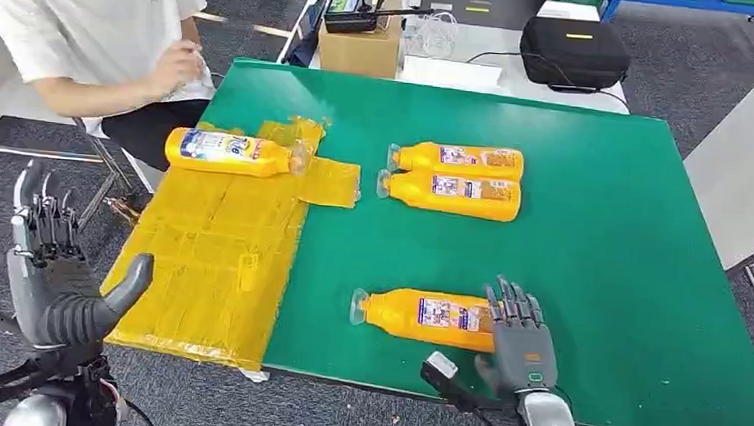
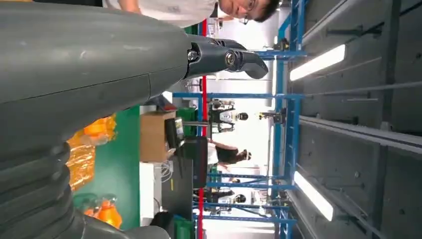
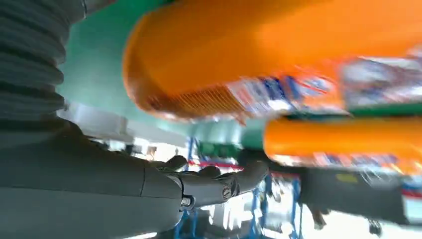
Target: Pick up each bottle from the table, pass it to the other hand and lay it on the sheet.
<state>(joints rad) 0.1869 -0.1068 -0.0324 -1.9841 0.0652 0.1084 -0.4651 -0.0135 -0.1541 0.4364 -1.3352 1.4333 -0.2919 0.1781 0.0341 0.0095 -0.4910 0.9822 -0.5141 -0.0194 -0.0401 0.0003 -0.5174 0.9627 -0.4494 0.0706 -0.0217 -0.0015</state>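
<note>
The left hand (image 1: 52, 281) was raised off the desk's near left corner, over the floor, fingers spread upward and thumb out, holding nothing. Beside it the yellow sheet (image 1: 214, 262) covered the left edge of the green desk (image 1: 611, 249), its near end hanging a little past the front edge. One bottle (image 1: 229, 152) lay on its side across the far end of the sheet, cap toward the desk's middle. A person in a white shirt (image 1: 86, 12) sat beyond the far left corner.

Toward the middle of the desk, a pair of bottles (image 1: 455, 182) lay side by side and touching, caps pointing toward the sheet. Near the front edge a fourth bottle (image 1: 421, 316) lay on its side, cap also toward the sheet. The right hand (image 1: 517, 338) sat at that bottle's base end, fingers extended over it; the blurred right wrist view suggested the fingers were not closed round it, so the hand seemed unclenched and grasping nothing.

Beyond the desk's far edge stood a cardboard box (image 1: 360, 46) and a black case (image 1: 575, 51).
</note>
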